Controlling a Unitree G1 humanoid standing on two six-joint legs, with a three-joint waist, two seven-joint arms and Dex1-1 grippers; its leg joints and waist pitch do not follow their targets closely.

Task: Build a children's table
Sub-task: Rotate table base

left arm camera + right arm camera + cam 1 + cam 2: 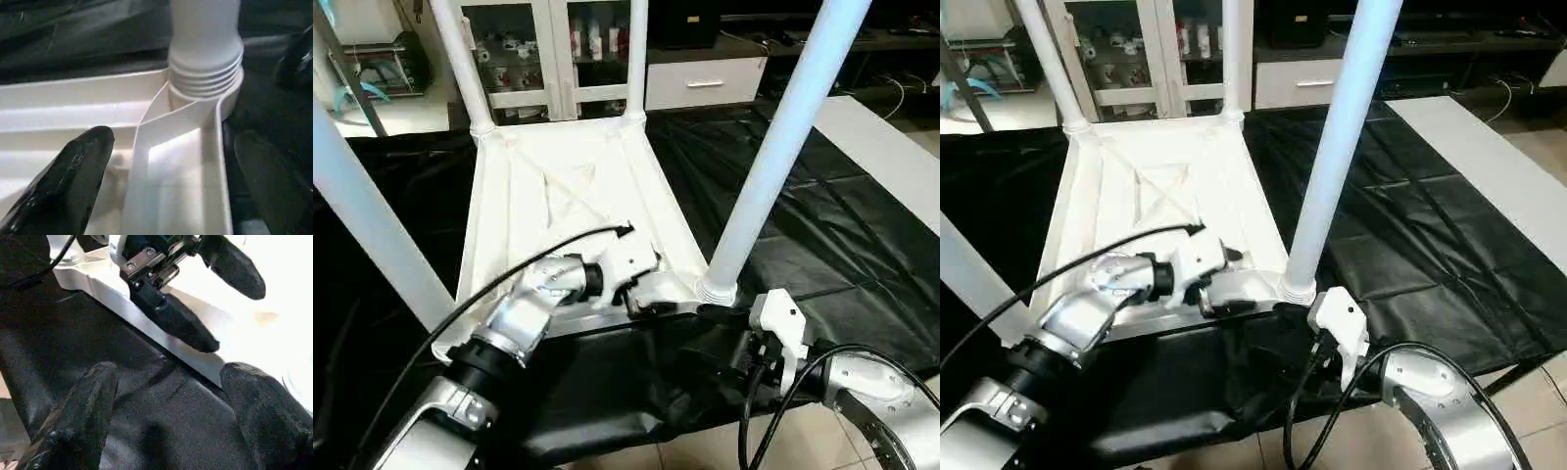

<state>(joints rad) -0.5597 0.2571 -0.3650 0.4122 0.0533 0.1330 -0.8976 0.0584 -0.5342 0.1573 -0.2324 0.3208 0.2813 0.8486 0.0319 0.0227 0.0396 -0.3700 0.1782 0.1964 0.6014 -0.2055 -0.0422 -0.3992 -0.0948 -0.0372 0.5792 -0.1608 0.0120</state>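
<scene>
The white tabletop (558,196) of the children's table lies upside down on a black sheet, ribs up. Legs stand in all its corners: near right leg (783,147), near left leg (372,225), and two far legs (460,59) (636,59). The near right leg's threaded end (205,73) sits in its corner socket. My left gripper (651,299) is open beside that corner, one finger (83,161) inside the tabletop and the other outside its near rim. Just to its right, my right gripper (171,377) is open low over the sheet, holding nothing.
The black sheet (822,235) covers the raised work table under the children's table. A white board (891,147) lies along its right side. White glass-door cabinets (548,49) and a drawer unit (705,83) stand behind. Bare tiles (705,450) show at the near edge.
</scene>
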